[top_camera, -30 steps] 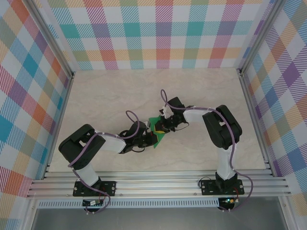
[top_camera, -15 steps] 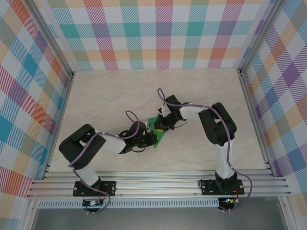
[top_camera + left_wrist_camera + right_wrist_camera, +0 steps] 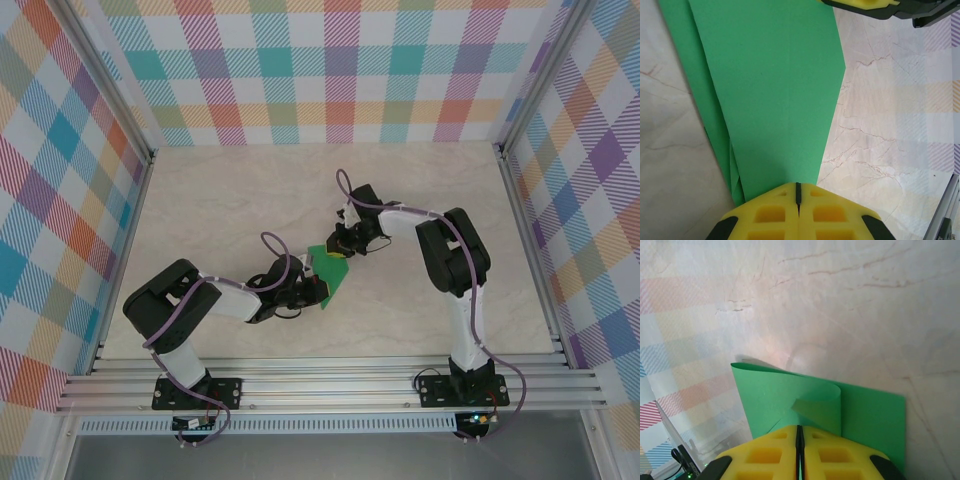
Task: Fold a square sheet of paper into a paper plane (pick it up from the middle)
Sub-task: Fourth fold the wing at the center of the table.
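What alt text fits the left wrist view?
Folded green paper runs up from the left gripper, shut on it at the bottom, across a pale marbled table. The right gripper meets the paper's far edge at the top.

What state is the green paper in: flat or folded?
Folded. The green paper curls over itself in the right wrist view; the left shows layered edges.
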`<state>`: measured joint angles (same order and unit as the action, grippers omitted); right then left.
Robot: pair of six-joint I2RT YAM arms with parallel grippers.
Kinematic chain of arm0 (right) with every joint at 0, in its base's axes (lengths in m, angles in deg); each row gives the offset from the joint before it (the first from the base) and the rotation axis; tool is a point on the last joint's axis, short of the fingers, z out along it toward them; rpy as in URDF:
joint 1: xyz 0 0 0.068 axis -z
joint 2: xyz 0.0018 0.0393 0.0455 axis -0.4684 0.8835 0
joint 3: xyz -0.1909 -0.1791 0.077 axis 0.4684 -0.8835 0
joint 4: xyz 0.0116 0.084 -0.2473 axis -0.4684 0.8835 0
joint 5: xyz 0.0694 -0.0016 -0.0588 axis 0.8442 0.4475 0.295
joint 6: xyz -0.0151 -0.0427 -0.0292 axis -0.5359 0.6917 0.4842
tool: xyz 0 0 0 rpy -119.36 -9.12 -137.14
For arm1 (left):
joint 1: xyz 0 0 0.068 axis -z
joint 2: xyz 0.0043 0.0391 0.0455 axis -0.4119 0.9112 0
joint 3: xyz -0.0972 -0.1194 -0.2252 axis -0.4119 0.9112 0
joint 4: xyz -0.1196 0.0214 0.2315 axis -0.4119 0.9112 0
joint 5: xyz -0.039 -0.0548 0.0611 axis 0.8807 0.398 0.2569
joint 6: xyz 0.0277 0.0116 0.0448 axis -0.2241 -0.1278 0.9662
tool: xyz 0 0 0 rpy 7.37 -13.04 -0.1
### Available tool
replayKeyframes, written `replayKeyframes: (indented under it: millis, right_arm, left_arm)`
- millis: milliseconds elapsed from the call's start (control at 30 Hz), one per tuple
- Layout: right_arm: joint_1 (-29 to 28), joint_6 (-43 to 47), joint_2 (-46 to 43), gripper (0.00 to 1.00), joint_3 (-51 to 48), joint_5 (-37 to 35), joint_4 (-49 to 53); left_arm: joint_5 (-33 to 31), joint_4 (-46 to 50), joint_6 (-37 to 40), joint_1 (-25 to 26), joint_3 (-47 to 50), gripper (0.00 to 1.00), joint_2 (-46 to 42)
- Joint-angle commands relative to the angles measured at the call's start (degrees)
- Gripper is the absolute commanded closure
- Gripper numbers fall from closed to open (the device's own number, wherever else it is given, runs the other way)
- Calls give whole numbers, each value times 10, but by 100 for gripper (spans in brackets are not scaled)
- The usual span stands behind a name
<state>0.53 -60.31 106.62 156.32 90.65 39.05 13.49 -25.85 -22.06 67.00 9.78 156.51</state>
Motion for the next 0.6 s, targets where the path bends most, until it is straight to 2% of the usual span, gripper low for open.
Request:
replayKeyframes:
  millis: [0, 567]
  right_arm:
    - [16, 2, 26, 89, 24, -52, -13]
    - [51, 6, 62, 89, 100, -41, 11]
  left_arm:
    - [-9, 135, 1, 7, 37, 100, 43]
    - [-11, 137, -1, 9, 37, 100, 41]
